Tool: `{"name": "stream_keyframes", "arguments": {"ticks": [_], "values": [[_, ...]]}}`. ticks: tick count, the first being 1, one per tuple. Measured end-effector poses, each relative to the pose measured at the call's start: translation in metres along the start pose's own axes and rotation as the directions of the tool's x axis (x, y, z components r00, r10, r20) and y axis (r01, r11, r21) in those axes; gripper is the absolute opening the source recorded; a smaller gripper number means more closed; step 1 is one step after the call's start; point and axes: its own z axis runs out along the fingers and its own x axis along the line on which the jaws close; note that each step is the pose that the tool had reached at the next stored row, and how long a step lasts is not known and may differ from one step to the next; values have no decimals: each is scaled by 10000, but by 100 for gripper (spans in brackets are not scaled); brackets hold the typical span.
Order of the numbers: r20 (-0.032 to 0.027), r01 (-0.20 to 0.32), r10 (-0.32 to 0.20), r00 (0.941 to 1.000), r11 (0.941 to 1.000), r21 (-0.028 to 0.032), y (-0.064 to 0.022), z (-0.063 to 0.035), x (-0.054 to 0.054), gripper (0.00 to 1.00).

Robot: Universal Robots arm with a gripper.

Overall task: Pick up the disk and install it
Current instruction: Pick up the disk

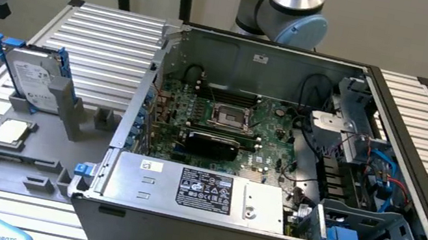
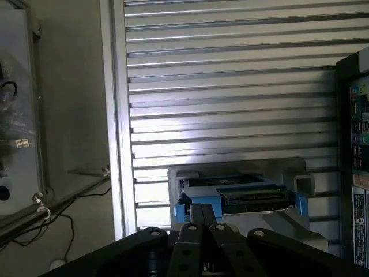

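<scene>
Okay, pincer is fully closed, jaws pressed together, nothing in it. It hangs in the air over the edge of the ribbed metal surface, touching nothing.

Disk is the nearest thing to my pincer: below it and a bit ahead, clearly apart, no contact. It stands on edge, leaning slightly, in a grey stand on the surface. Blue carrier bracket runs round its edges, white label faces outward. From the wrist view I look down on its top edge, just past my fingertips.

CPU chip lies flat on a grey fixture, farther from the pincer than the disk, on the same side of the surface.

Open computer case sits beyond the disk, well apart from the pincer. Inside it: green motherboard, a grey power supply box with a black-and-white label, and a blue-grey drive cage in the corner farthest from the pincer. Disk is outside the case, not yet installed.
</scene>
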Motion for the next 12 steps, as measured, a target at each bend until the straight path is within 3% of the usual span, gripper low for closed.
{"name": "stream_keyframes", "arguments": {"ticks": [12], "values": [[0, 15, -15, 10000, 10000, -2, 1, 0, -18, 11]]}}
